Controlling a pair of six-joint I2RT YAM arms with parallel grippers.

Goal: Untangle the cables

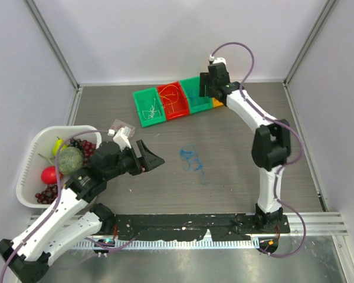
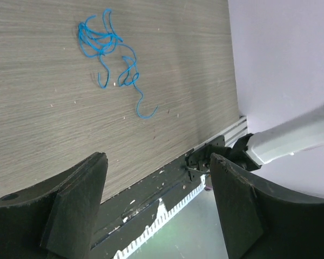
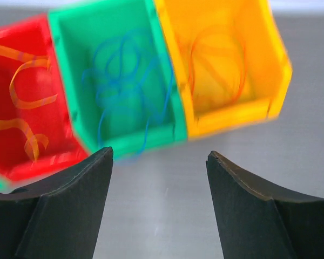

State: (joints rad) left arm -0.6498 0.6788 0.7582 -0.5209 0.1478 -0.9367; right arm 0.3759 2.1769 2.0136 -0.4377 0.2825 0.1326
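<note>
Most cables binned; one blue tangle left on the table.

From above, sorted cables (image 1: 150, 109) are seen lying in a row of bins (image 1: 154, 122) at the far side, while a blue tangle (image 1: 192, 159) is left loose on the table (image 1: 236, 177) between the arms; a bowl of fruit (image 1: 26, 168) is set aside, out of the way. At the left wrist, the left gripper (image 2: 156, 162) is held apart and empty, the tangle well ahead, unobstructed. At the right wrist, the right gripper (image 3: 159, 156) is spread empty over the bins, each strand kept separate.
</note>
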